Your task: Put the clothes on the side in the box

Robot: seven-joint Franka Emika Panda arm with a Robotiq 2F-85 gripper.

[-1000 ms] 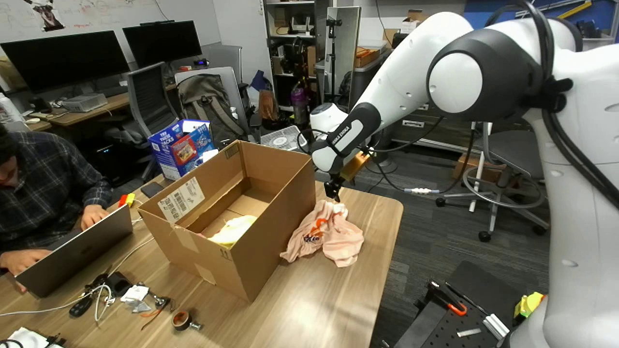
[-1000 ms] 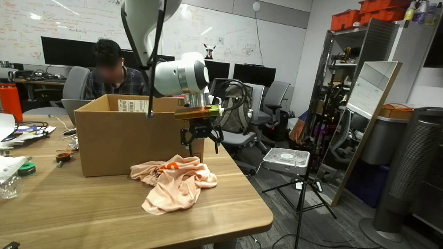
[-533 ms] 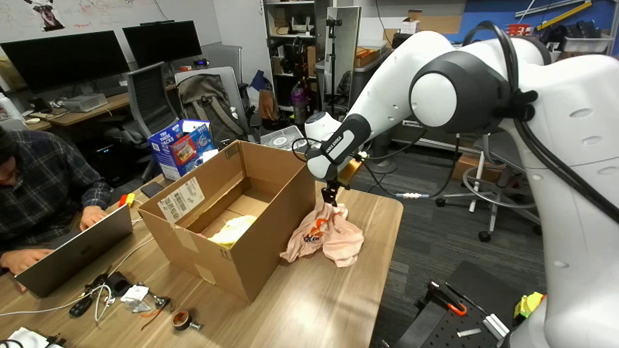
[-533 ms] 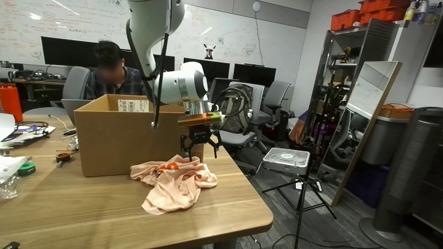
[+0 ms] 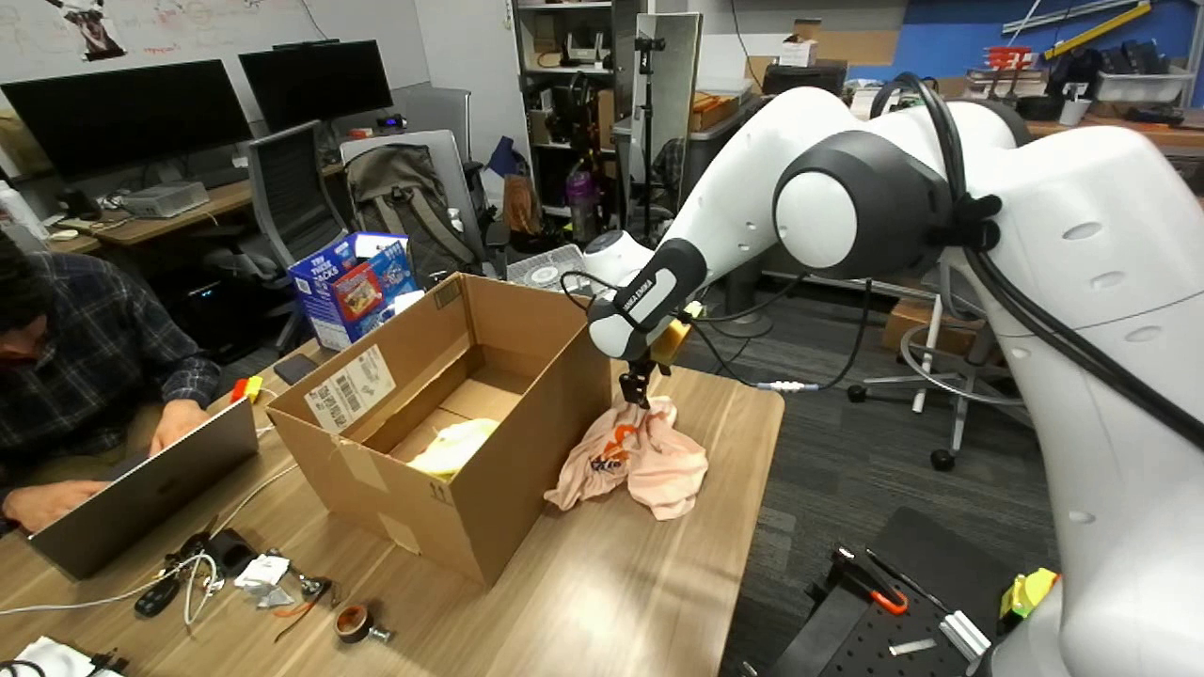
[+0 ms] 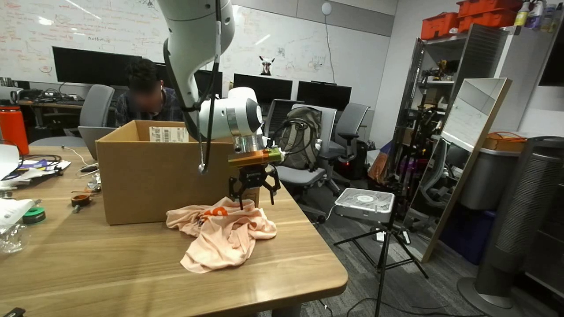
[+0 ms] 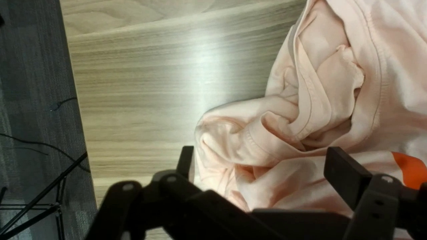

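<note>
Note end effector (image 6: 257, 205) spread and empty over pink shirt (image 6: 227, 240) near rounded corner of tabletop (image 6: 295, 275). Expect soft, light, limp handling; pinch at bunched folds (image 7: 250, 141).

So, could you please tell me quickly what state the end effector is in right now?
End effector: open, holding nothing, over the pink garment.
</note>
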